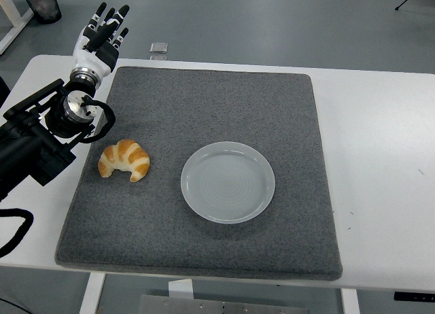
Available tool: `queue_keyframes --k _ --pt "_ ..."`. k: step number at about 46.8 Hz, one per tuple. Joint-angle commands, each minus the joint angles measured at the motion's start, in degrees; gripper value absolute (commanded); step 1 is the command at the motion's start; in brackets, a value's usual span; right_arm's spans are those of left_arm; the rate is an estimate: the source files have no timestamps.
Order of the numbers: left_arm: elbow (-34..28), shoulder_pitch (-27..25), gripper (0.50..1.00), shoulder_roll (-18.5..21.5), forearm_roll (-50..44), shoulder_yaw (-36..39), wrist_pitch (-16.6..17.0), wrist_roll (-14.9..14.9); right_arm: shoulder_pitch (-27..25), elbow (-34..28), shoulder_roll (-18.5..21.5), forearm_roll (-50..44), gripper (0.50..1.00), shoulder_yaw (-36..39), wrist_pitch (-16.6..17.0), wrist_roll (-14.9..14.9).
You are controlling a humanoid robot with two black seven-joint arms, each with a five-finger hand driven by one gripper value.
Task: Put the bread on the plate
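The left hand (pixel 102 37) is raised over the far left corner of the table (pixel 380 144), its white and black fingers (pixel 112 22) held straight and close together, pointing away from the robot toward the far edge. It holds nothing. Its palm sits just beyond the corner of the grey mat (pixel 204 110), and the black forearm (pixel 37 141) runs back from the wrist toward the picture's left edge, crossing the white tabletop beside the mat.

Nearer than the wrist and slightly to its right, the bread (pixel 124 160), a golden croissant with pale stripes, lies on the left part of the mat, its two ends pointing toward the near edge. It is apart from the hand and touches nothing but the mat.

To the right of the croissant, near the middle of the mat, stands the plate (pixel 228 182), round and pale grey-white, with nothing on it. A clear gap of mat separates it from the bread.

A small pale grey object (pixel 158 48) lies on the floor beyond the table's far edge, and a dark container (pixel 42 3) stands at the picture's top left.
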Motion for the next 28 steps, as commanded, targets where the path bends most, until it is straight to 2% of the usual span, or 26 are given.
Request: queue_keyframes --k 1,3,5,9,14,17,21,28 --pt "-0.3 0.2 0.999 0.0 0.3 0.5 0.4 -0.7 0.0 0.0 0.0 0.0 0.952 0.0 0.0 0.0" --pt "-0.7 0.1 0.977 0.0 1.1 1.1 1.6 -3.8 0.0 0.0 0.0 0.0 0.952 0.0 0.0 0.0" --pt "-1.0 0.3 0.998 0.1 2.8 1.3 2.4 -6.1 0.0 0.0 0.0 0.0 0.952 0.0 0.0 0.0" --pt "-4.1 0.8 1.000 1.1 8.2 1.7 0.3 -5.8 0.0 0.0 0.0 0.0 0.952 0.0 0.0 0.0" --pt "-5.4 1.4 1.000 2.0 10.9 3.4 0.2 -5.5 0.0 0.0 0.0 -0.1 0.952 0.0 0.0 0.0" --pt "-5.4 0.4 1.000 3.1 12.0 9.8 -1.2 -4.5 0.0 -0.1 0.0 -0.1 0.952 0.0 0.0 0.0" --pt "-5.8 -5.9 1.000 8.2 18.0 23.3 -5.8 -2.1 0.0 0.0 0.0 -0.1 0.952 0.0 0.0 0.0" --pt "-6.4 -14.1 1.000 14.8 27.6 39.2 -14.0 -2.3 0.1 0.0 0.0 -0.1 0.952 0.1 0.1 0.0"
